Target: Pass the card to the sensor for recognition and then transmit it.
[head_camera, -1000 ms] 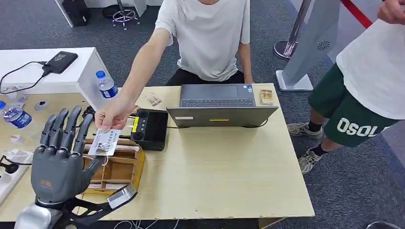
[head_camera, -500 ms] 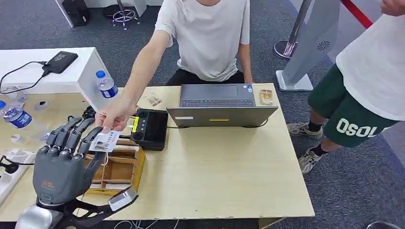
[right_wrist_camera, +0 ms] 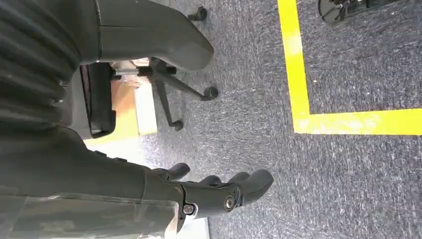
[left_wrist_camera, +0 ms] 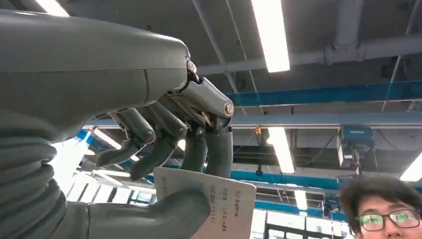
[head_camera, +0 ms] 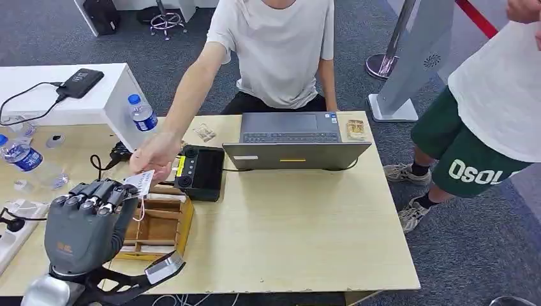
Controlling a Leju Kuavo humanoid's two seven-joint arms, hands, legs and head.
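Observation:
My left hand (head_camera: 86, 223) is raised over the table's left side, its fingers curled over a white printed card (head_camera: 141, 182). The left wrist view has the card (left_wrist_camera: 219, 204) pinched between my thumb and fingers. A seated person's hand (head_camera: 156, 155) reaches across the table and is still at the card's far edge. The black sensor box (head_camera: 200, 171) with a yellow stripe lies just right of the card, beside the laptop. My right hand (right_wrist_camera: 219, 191) hangs over the carpet floor with its fingers loosely apart, holding nothing.
An open grey laptop (head_camera: 296, 143) stands mid-table. A wooden tray (head_camera: 159, 223) sits under my left hand. Water bottles (head_camera: 141, 113) (head_camera: 22, 155) and cables lie at the left. A second person in green shorts (head_camera: 472, 153) stands at the right.
My left hand's fingers went from spread upright to curled down over the card. The person's hand stays at the card, but has opened to let go of it.

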